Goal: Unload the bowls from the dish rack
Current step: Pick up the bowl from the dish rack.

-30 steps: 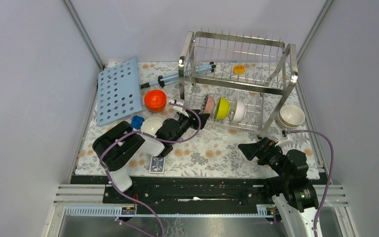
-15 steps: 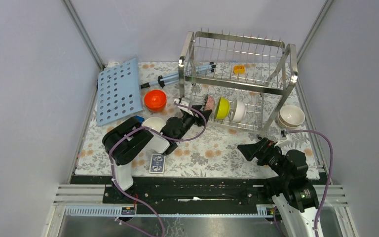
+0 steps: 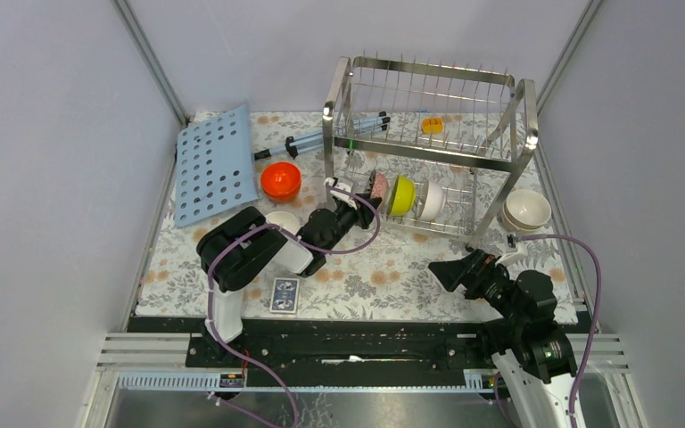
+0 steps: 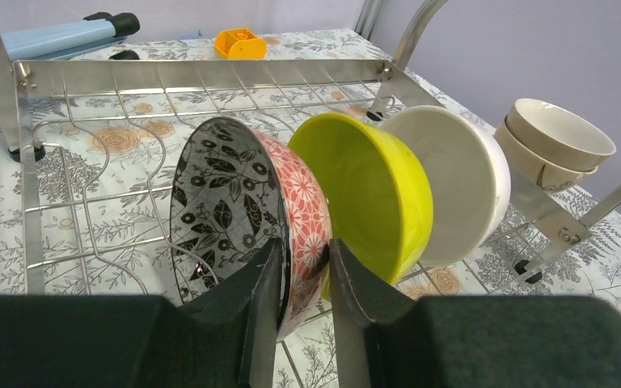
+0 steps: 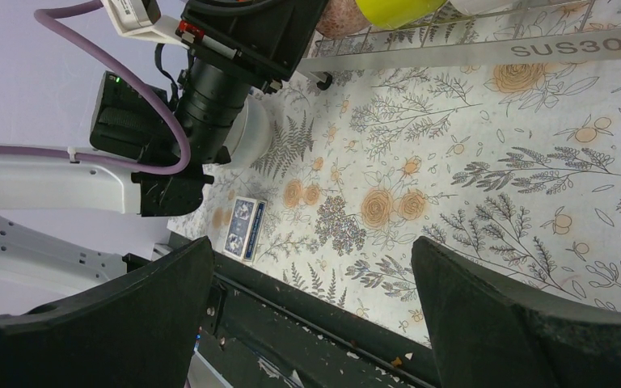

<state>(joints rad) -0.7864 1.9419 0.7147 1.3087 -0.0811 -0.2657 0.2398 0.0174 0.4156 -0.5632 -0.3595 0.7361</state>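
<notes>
The steel wire dish rack (image 3: 428, 153) stands at the back right; its lower tier (image 4: 89, 153) holds three bowls on edge: a red floral bowl with a black-leaf inside (image 3: 377, 187) (image 4: 234, 202), a yellow-green bowl (image 3: 400, 194) (image 4: 372, 194) and a white bowl (image 3: 431, 200) (image 4: 461, 186). My left gripper (image 3: 366, 198) (image 4: 303, 259) reaches into the rack's left end, shut on the floral bowl's lower rim, one finger inside and one outside. My right gripper (image 3: 441, 267) (image 5: 311, 267) is open and empty, hovering over the mat in front of the rack.
An orange bowl (image 3: 281, 180) and a white bowl (image 3: 276, 223) sit on the mat left of the rack. Two stacked cream bowls (image 3: 526, 210) (image 4: 558, 137) sit right of it. A blue perforated board (image 3: 214, 165) lies far left. A card deck (image 3: 284, 295) (image 5: 242, 226) lies near the front edge.
My left gripper has moved right and back into the rack and now closes over the floral bowl's rim. The right arm has barely moved.
</notes>
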